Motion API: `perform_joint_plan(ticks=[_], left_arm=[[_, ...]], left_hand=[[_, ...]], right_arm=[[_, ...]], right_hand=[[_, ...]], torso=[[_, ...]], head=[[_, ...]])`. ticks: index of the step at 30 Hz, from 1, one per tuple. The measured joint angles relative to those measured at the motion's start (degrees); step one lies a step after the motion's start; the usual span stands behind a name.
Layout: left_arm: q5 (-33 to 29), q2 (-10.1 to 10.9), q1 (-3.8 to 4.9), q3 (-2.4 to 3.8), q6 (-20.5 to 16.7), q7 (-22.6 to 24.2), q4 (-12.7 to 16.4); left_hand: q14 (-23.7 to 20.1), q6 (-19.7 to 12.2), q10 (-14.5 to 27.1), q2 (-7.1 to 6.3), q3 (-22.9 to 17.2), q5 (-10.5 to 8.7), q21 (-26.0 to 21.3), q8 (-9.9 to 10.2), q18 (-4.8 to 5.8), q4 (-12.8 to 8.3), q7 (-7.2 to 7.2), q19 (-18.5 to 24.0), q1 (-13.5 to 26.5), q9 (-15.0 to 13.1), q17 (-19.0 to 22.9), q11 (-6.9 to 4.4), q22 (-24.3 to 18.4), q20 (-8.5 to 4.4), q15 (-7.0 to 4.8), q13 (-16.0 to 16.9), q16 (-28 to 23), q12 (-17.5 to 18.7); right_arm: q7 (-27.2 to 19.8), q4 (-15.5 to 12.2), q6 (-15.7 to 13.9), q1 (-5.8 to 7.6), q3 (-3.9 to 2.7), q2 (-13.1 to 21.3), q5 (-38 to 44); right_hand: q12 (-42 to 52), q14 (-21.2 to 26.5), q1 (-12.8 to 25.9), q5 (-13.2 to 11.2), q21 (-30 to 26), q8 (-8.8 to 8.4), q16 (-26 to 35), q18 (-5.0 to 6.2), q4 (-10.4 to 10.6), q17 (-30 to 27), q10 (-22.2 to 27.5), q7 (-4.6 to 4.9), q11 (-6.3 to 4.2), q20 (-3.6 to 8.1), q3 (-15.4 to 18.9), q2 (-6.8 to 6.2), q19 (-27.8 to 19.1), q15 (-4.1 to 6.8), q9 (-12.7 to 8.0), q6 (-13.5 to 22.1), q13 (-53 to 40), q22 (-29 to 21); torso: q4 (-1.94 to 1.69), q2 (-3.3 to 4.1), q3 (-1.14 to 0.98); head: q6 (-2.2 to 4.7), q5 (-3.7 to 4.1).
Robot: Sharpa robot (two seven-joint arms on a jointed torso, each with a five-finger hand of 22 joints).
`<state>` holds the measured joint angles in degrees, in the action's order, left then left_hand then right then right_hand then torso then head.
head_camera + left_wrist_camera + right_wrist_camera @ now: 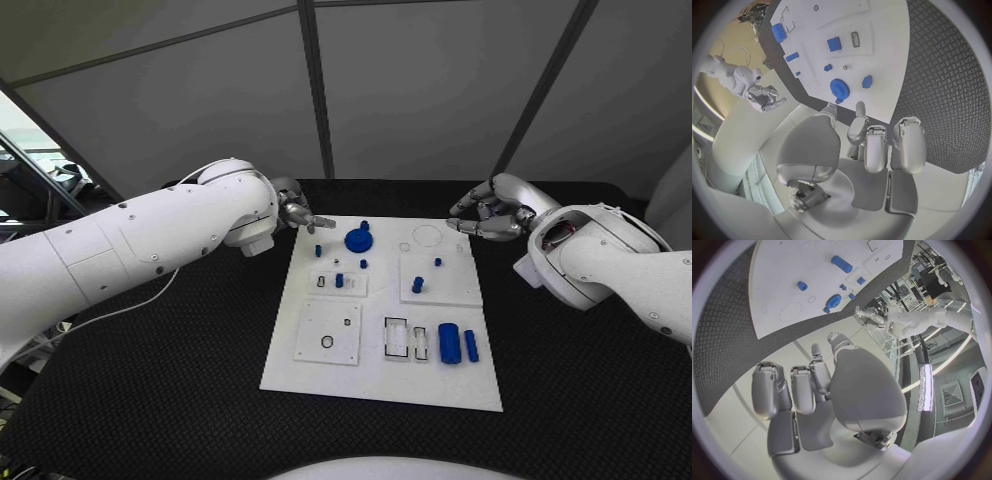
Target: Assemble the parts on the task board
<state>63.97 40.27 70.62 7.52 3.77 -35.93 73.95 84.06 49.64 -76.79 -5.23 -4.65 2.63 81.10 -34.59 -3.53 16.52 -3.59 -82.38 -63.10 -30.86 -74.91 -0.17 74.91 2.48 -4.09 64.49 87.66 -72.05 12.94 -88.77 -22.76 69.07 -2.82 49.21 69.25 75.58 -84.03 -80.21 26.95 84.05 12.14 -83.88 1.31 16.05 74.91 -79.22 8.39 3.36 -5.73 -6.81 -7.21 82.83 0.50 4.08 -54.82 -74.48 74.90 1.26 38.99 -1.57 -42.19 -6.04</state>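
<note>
Broadly, the black table point(159, 380) carries the white task board point(378, 375) at its middle. Both hands hover off the board's far corners: the left hand point(296, 213) with fingers nearly closed, holding nothing, the right hand point(486, 215) curled in but apparently empty. Among the parts, a blue gear point(358, 239) stands near the far edge and two blue cylinders point(457, 343) lie toward the near right corner. Judging by this, no part is picked yet; next, a hand must descend on one.
</note>
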Motion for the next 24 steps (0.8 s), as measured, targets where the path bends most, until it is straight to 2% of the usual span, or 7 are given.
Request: perform_joint_plan(ticks=[4, 12, 17, 24], left_arm=[[-0.53, -2.01, 0.68, -0.97, 2.41, 0.39, -4.31], [-0.71, -4.83, 1.04, -2.46, 5.98, 1.24, -9.15], [-0.68, -5.95, 1.10, -2.89, 7.23, 1.66, -10.78], [-0.61, -6.74, 1.11, -3.06, 8.51, 2.24, -11.77]], left_hand=[[-0.20, 0.21, 0.21, 0.41, 0.29, 0.00, -0.19, 0.32, -0.01, 0.01, -0.21, 0.20, -0.41, 0.50, 0.00, 0.21, 0.00, 0.20, 0.20, -0.49, 0.00, 0.27], [0.00, 0.34, 0.21, 1.09, 0.31, 0.00, -0.19, 0.66, -0.01, -0.01, -0.34, 0.20, -1.09, 1.09, 0.00, 0.21, 0.00, 0.20, 0.40, -0.51, 0.00, 0.29], [0.00, 0.42, 0.21, 1.39, 0.31, 0.00, -0.19, 0.82, -0.01, -0.01, -0.41, 0.20, -1.39, 1.27, 0.00, 0.21, 0.00, 0.20, 0.40, -0.51, 0.00, 0.29], [0.00, 0.62, 0.21, 1.40, 0.31, 0.00, -0.19, 0.82, -0.02, -0.01, -0.61, 0.20, -1.39, 1.44, 0.00, 0.21, 0.00, 0.20, 0.40, -0.34, 0.00, 0.29]], right_arm=[[0.00, -0.06, 0.01, 0.00, 0.00, 0.01, 0.00], [0.01, -0.18, 0.02, 0.00, 0.00, 0.02, 0.00], [0.02, -0.28, 0.02, 0.00, 0.00, -0.03, 0.00], [0.02, -0.30, 0.02, 0.00, 0.00, -0.07, 0.00]], right_hand=[[0.00, 0.00, 0.00, 0.00, 0.00, 0.00, 0.00, 0.00, 0.00, 0.00, 0.00, 0.00, 0.00, 0.00, 0.00, 0.00, 0.00, 0.00, 0.00, 0.00, 0.00, 0.00], [0.00, 0.00, 0.00, 0.31, 0.00, 0.00, 0.20, 0.00, 0.00, 0.00, 0.00, 0.00, 0.00, 0.00, 0.00, 0.00, 0.00, 0.00, 0.00, 0.00, 0.05, 0.00], [0.00, 0.00, 0.00, 0.31, 0.00, 0.00, 0.20, 0.00, 0.00, 0.00, 0.00, 0.00, 0.00, 0.00, 0.00, 0.00, 0.00, 0.00, 0.00, 0.00, 0.05, 0.00], [0.00, 0.00, 0.00, 0.31, 0.00, 0.00, 0.20, 0.00, 0.00, 0.00, 0.00, 0.00, 0.00, 0.00, 0.00, 0.00, 0.00, 0.00, 0.00, 0.00, 0.04, 0.00]], torso=[[0.03, 0.04, -0.02], [0.00, 0.01, -0.02], [-0.03, -0.07, -0.01], [-0.03, -0.11, 0.03]], head=[[-0.01, -0.07], [-0.34, -0.26], [-0.45, -0.39], [-0.48, -0.42]])
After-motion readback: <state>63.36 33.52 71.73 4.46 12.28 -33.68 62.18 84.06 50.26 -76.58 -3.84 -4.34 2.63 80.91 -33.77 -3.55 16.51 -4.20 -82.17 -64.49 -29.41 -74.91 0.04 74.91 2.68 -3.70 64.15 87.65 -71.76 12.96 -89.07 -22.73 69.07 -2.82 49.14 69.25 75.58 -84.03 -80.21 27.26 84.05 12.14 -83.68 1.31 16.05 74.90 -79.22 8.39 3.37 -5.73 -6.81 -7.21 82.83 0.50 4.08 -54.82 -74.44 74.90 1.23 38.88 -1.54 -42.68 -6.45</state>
